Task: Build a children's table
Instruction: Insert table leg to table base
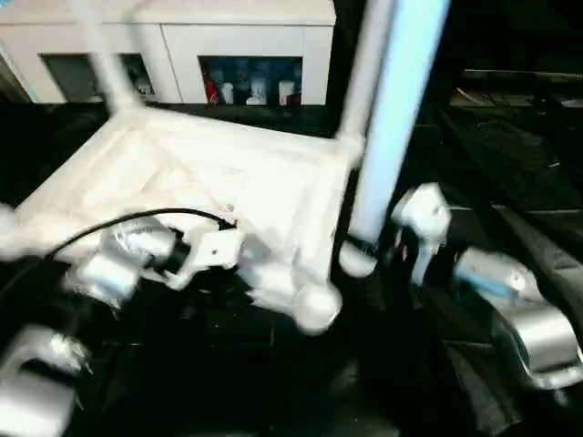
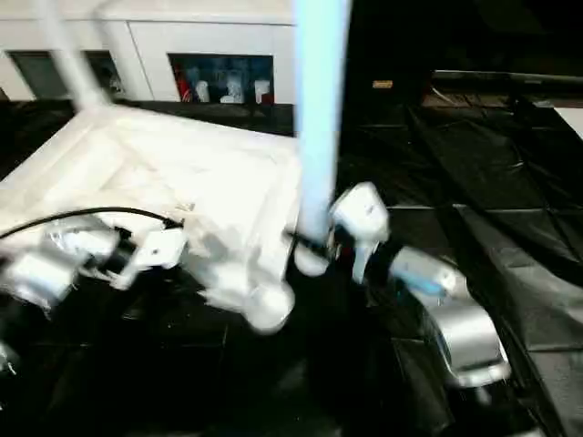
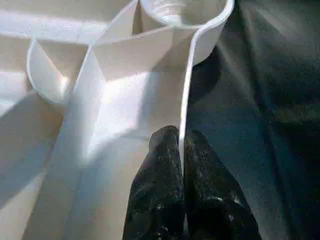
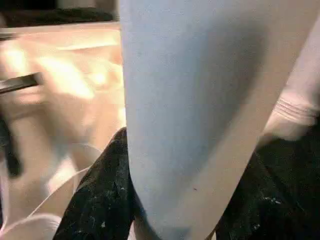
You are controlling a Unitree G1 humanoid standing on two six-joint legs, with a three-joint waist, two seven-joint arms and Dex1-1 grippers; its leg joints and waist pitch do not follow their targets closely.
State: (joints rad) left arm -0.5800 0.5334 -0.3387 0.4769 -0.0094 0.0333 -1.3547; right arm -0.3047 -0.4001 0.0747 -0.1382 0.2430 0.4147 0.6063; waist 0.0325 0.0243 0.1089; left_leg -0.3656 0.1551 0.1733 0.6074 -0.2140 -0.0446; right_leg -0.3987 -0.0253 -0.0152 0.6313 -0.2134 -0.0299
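Left end effector [image 3: 181, 150]: pinched on tabletop [image 1: 246, 173] rim beside a corner socket [image 3: 186, 11].
Right end effector [image 4: 170, 200]: clamps a leg [image 2: 319, 118], upright beside tabletop's near corner.
Risk: thin rim may slip; leg could tilt, missing socket.

Upside-down tabletop [image 1: 228, 191] blocks middle. Standing legs [image 1: 396, 118] bar far and right corners. Open dark floor [image 2: 510, 182] on right. White cabinet [image 1: 182, 45] blocks behind.

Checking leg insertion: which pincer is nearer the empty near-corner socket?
Left. The left pincer pinches the tabletop rim just short of that socket; the right pincer holds a leg off to the side.
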